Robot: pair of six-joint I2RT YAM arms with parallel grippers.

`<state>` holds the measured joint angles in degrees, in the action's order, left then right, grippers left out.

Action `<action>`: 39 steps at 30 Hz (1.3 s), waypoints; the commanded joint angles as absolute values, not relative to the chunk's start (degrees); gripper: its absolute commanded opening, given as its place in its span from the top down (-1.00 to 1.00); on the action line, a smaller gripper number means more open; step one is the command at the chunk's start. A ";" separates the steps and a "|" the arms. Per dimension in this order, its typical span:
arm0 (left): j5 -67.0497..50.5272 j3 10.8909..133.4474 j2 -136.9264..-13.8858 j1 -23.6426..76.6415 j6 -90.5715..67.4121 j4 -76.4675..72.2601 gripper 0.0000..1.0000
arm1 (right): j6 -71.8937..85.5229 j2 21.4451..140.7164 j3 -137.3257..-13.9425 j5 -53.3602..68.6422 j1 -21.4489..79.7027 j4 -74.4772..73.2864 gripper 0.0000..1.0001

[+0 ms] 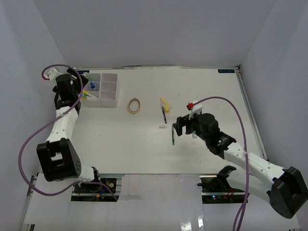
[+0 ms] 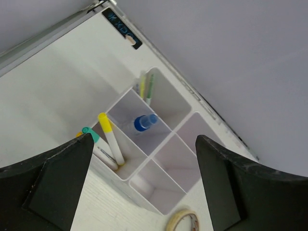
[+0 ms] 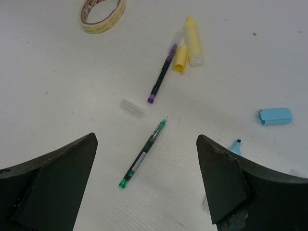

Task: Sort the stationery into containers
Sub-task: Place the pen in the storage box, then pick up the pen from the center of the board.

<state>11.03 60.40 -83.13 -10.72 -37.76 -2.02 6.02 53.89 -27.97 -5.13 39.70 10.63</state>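
each arm is built of white link segments joined by chunky black joint housings. a purple cable (image 1: 33, 139) loops along the left arm (image 1: 60, 127) and another (image 1: 238, 120) along the right arm (image 1: 250, 161), each ending in a small red connector. in the wrist views the fingers (image 2: 53, 192) are matte black, broad and wedge-shaped.

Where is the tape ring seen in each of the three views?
Top external: tape ring at table centre, right of the white tray.
Left wrist: bottom edge, below the tray.
Right wrist: top left.
Shared landmark: the ring itself.
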 commanded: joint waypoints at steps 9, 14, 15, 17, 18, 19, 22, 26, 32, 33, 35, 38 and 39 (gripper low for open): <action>-16.33 59.42 -71.10 -9.85 -30.59 13.00 -0.96 | 13.27 57.48 -37.00 -16.87 37.36 -5.53 -0.82; -22.06 54.32 -70.84 -5.99 -26.37 13.45 -0.96 | 16.43 59.15 -36.48 -16.09 34.55 -9.40 -0.87; -22.06 53.79 -70.75 -5.37 -25.85 13.27 -0.96 | 16.96 59.32 -36.21 -15.65 33.15 -9.58 -0.88; -22.06 52.39 -70.75 -4.22 -25.31 13.27 -0.96 | 18.01 59.94 -35.51 -14.77 30.95 -9.84 -0.91; -23.54 52.21 -70.75 -4.13 -25.40 13.27 -0.96 | 18.10 60.20 -35.33 -14.33 30.24 -9.93 -0.92; -23.99 52.21 -70.66 -3.87 -25.66 13.27 -0.96 | 18.28 60.90 -35.25 -13.89 29.54 -10.02 -0.93; -23.56 52.12 -69.96 -3.69 -26.02 13.18 -0.96 | 18.63 62.13 -34.72 -13.01 27.51 -10.20 -0.94; -23.12 51.94 -68.73 -3.69 -26.10 13.27 -0.96 | 19.51 63.89 -33.93 -12.75 26.63 -10.20 -0.98; -23.55 51.85 -68.03 -3.69 -26.28 13.36 -0.96 | 19.86 66.88 -34.36 -11.16 26.63 -9.76 -1.00; -23.73 51.86 -68.03 -3.69 -26.37 13.27 -0.96 | 20.04 67.23 -34.45 -11.16 26.54 -9.76 -1.00; -23.82 51.86 -68.03 -3.69 -26.45 13.27 -0.96 | 20.04 67.76 -34.54 -11.25 26.63 -9.58 -1.00; -23.64 51.68 -68.11 -3.69 -26.54 13.45 -0.96 | 20.48 68.38 -34.28 -12.30 26.54 -9.58 -1.00; -23.82 51.68 -68.12 -3.69 -26.63 13.36 -0.96 | 20.57 68.73 -34.28 -12.39 26.63 -9.58 -1.00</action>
<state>-22.59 51.81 -69.67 -3.66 -26.94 13.87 19.49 68.12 -33.93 -11.84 26.70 -10.55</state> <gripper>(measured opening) 0.978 0.998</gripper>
